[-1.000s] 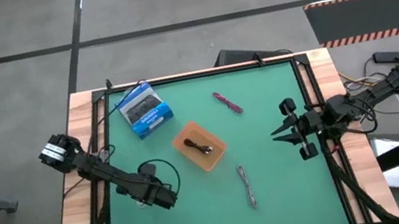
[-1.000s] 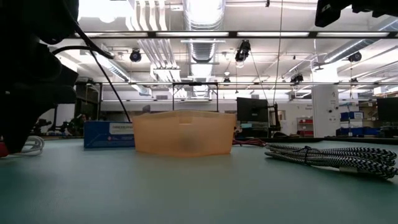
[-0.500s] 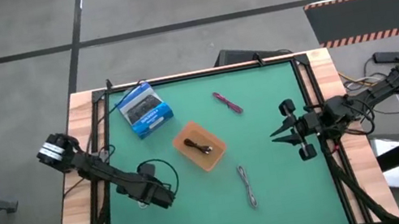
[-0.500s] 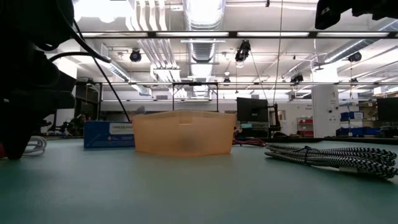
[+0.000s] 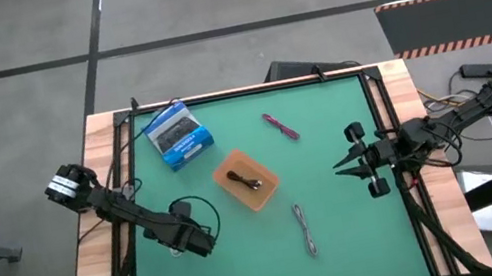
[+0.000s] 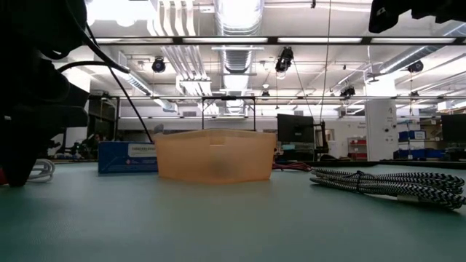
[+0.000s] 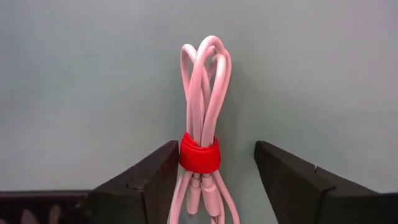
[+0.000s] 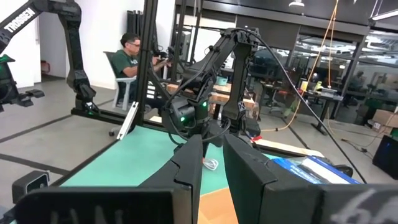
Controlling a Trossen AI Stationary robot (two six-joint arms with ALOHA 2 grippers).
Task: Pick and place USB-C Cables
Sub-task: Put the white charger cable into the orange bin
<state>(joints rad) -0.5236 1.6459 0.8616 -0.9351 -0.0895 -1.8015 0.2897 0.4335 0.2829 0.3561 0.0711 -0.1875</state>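
At the tabletop's near-left, the left claw (image 7: 211,180) has settled low and stopped, its fingers wide open either side of the white cable (image 7: 204,134) at its red band, nothing gripped yet; closing looks next. The right claw (image 5: 344,166) waits far right, nearly shut, empty.

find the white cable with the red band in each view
High view: hidden under the left pincer.
Low view: white cable at far left, on the mat.
Left wrist view: white cable between the open pincer's fingers.
Right wrist view: small, beneath the far arm.
Shared landmark: orange tray.
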